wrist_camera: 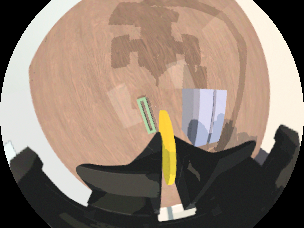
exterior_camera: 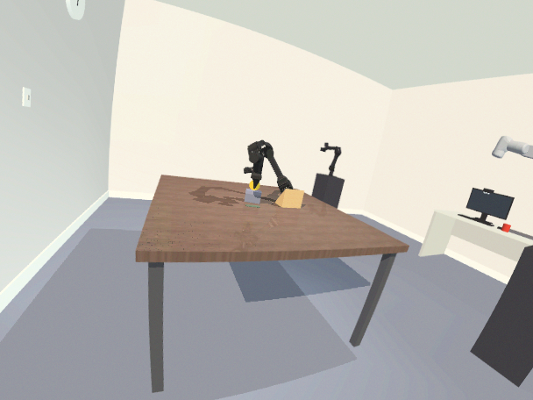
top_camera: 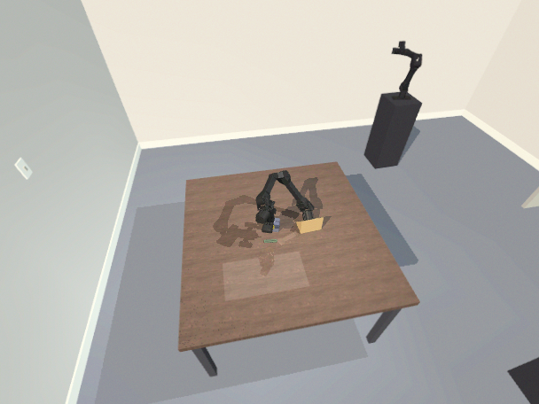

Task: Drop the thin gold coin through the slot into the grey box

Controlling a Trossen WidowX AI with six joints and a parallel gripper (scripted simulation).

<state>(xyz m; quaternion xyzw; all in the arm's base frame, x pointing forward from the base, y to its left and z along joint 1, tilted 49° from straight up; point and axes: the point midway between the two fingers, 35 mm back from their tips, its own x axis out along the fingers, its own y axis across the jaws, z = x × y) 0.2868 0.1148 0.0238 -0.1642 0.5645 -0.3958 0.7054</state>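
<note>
My gripper (wrist_camera: 161, 135) (exterior_camera: 255, 184) is shut on the gold coin (wrist_camera: 167, 125) (exterior_camera: 251, 186), which is upright, edge-on in the wrist view, and sticks out past the fingertips. In the exterior view the coin is above the table, at the height of the box's top or a little higher. The green holder (wrist_camera: 143, 114) (top_camera: 270, 241) (exterior_camera: 252, 205) stands empty on the table, left of the coin in the wrist view. The grey-blue box (wrist_camera: 201, 112) (exterior_camera: 252, 197) (top_camera: 277, 222) is right of the coin there; its dark slot (wrist_camera: 214, 112) runs nearly lengthwise. How coin and slot line up in depth is unclear.
An orange-tan wedge-shaped block (top_camera: 311, 225) (exterior_camera: 293, 198) stands beside the arm's base, right of the box in the top and exterior views. The wooden table (top_camera: 346, 275) (exterior_camera: 197, 232) carries all of this. Shadows of the arm fall across it.
</note>
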